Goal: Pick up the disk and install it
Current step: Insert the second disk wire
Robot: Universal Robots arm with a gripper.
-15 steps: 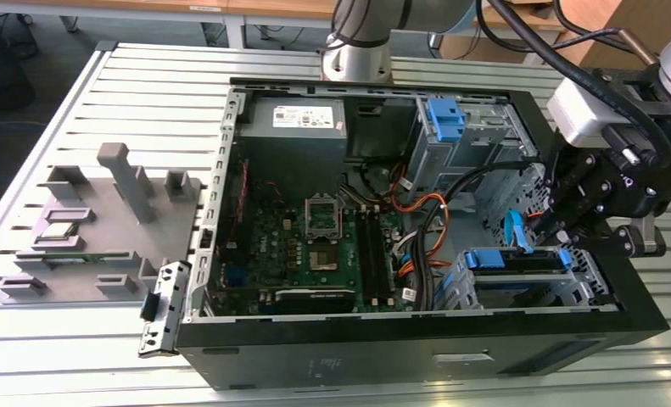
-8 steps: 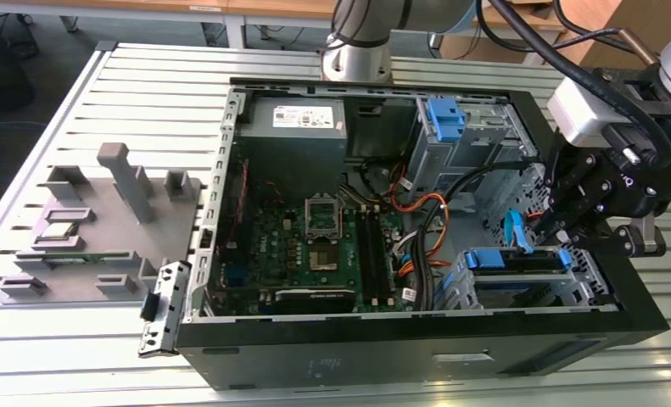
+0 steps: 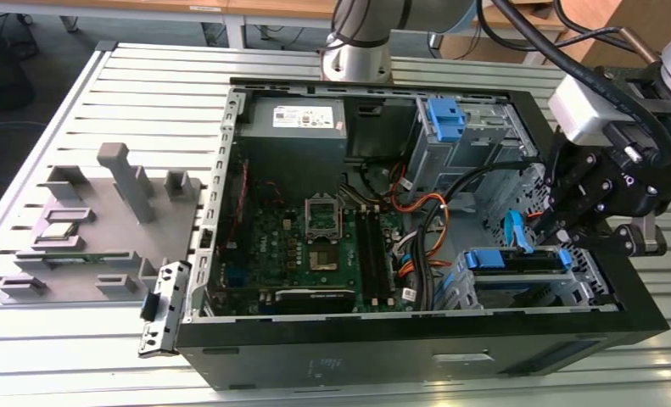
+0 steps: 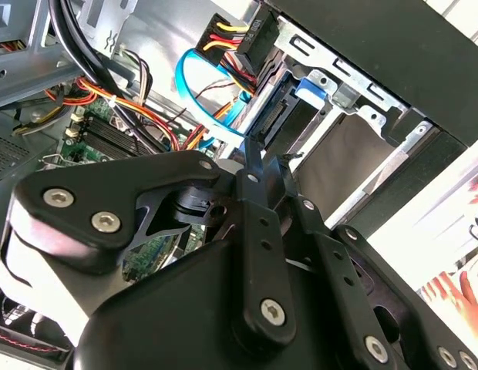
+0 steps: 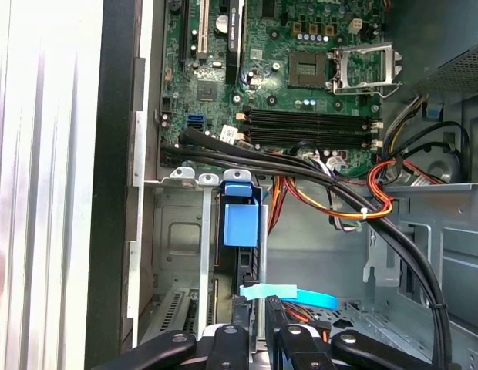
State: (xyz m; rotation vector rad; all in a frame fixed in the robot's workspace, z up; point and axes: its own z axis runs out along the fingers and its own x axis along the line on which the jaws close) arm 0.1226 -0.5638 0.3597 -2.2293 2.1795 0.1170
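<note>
Pincer (image 3: 561, 233) hangs at the front corner of the open computer case (image 3: 426, 360), on the exterior view's right, directly over the drive cage (image 3: 589, 284) there; in both wrist views its tip (image 5: 256, 316) (image 4: 254, 158) sits just above the cage opening. Clenched or released: neither, slightly open. Disk (image 3: 522, 259) sits edge-up in that cage, its blue bracket tab (image 5: 240, 220) at the cage mouth, just below the pincer; contact between the two cannot be made out. Blue flat cable (image 5: 289, 294) loops just beside the pincer, inside the case. Motherboard (image 3: 312, 246) lies on the case floor, mid-case. Grey power supply (image 3: 295, 119) occupies the case's far corner; a bare blue bracket (image 3: 445, 114) sits in the far cage. Grey parts tray (image 3: 97, 220) lies outside the case on the slatted table (image 3: 41, 356).
</note>
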